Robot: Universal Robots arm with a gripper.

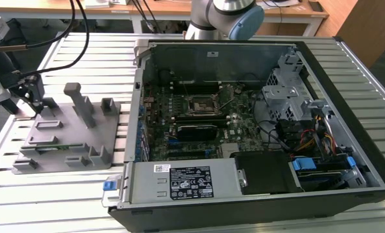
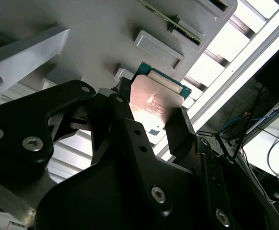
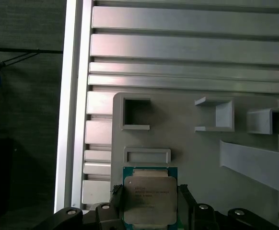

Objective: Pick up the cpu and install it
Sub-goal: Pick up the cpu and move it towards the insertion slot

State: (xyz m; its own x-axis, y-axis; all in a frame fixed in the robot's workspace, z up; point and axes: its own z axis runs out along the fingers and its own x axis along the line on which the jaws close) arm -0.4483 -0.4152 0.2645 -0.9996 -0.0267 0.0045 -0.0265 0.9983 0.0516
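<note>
Your cpu (image 3: pixel 150 201) sits clamped between the two black fingers (image 3: pixel 116 197) of the gripper (image 3: pixel 150 191), silver-grey lid facing the first wrist camera and a thin green edge showing round it. In the second wrist view the cpu (image 2: pixel 156 96) appears tilted, its lid catching a bright reflection, with the gripper (image 2: pixel 149 103) closed on its two opposite sides. You cannot tell whether its underside touches anything.

Behind it lies the grey fixture plate (image 3: pixel 187 143), with a shallow rectangular pocket (image 3: pixel 146 155) just beside the chip and open-sided holders further off. A thin green-edged board (image 2: pixel 170 20) rests in another slot of that plate.

In the exterior view, look at the left of the frame: the gripper (image 1: pixel 34 94) hangs over the back corner of the fixture plate (image 1: pixel 70 141), which rests on the slatted aluminium surface (image 1: pixel 82 53). Well apart, filling the centre and right of the frame, stands the open computer case (image 1: pixel 347 97), with the black-framed motherboard socket (image 1: pixel 200 104) near its middle and the power supply (image 1: pixel 179 180) at lower centre.
</note>
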